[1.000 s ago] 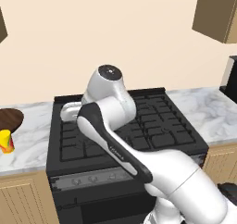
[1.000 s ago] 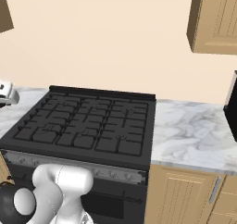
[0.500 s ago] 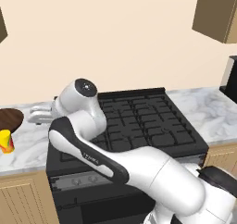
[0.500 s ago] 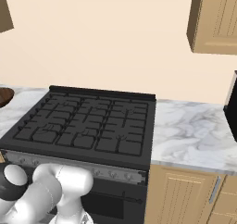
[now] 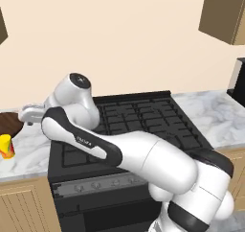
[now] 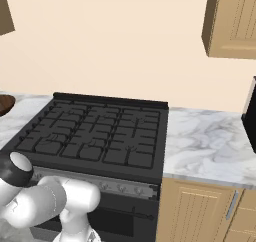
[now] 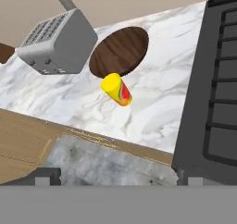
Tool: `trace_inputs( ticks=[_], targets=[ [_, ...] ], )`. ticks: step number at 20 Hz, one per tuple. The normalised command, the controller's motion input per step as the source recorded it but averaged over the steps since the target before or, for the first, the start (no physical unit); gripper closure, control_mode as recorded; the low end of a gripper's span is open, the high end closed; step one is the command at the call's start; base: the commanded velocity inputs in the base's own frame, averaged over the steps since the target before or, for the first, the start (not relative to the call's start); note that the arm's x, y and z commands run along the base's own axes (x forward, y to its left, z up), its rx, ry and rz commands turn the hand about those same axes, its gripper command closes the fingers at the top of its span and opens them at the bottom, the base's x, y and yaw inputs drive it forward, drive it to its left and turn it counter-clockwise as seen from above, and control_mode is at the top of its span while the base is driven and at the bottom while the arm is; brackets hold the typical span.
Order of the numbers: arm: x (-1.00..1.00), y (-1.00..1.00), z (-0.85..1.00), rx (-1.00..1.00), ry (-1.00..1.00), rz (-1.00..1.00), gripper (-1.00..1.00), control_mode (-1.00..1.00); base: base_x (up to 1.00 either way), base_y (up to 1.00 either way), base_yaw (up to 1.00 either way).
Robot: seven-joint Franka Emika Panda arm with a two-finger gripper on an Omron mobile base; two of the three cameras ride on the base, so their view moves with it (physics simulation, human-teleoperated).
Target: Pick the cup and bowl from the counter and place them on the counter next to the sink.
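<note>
Yellow cup (image 7: 117,90) is standing just beside the bowl (image 7: 120,51), so we are reaching with our gripper (image 7: 120,180) wide, aiming to miss the bowl.

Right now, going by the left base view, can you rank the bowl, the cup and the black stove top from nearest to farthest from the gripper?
1. The bowl: at the left edge of the counter, just beside the open gripper.
2. The cup: in front of the bowl, nearer the counter's front edge.
3. The stove top: its middle lies well off to the right.
</note>
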Motion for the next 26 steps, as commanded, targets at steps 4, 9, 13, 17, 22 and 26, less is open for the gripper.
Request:
trace_inputs(
  ticks=[4,9,13,17,22,26],
  targets=[
    [0.0,0.0,0.0,-0.16,0.0,-0.03,-1.0,-1.0,0.0,0.0,0.0],
    [0.0,0.07,0.0,-0.15,0.0,-0.03,-1.0,-1.0,0.0,0.0,0.0],
    [0.14,0.1,-0.06,-0.04,0.01,0.0,-1.0,-1.0,0.0,0.0,0.0],
    [0.33,0.14,-0.18,0.0,0.05,0.0,-1.0,-1.0,0.0,0.0,0.0],
    [0.44,0.23,-0.51,0.0,0.05,0.0,-1.0,-1.0,0.0,0.0,0.0],
    [0.23,0.37,-0.41,-0.01,0.03,0.0,-1.0,-1.0,0.0,0.0,0.0]
  ],
)
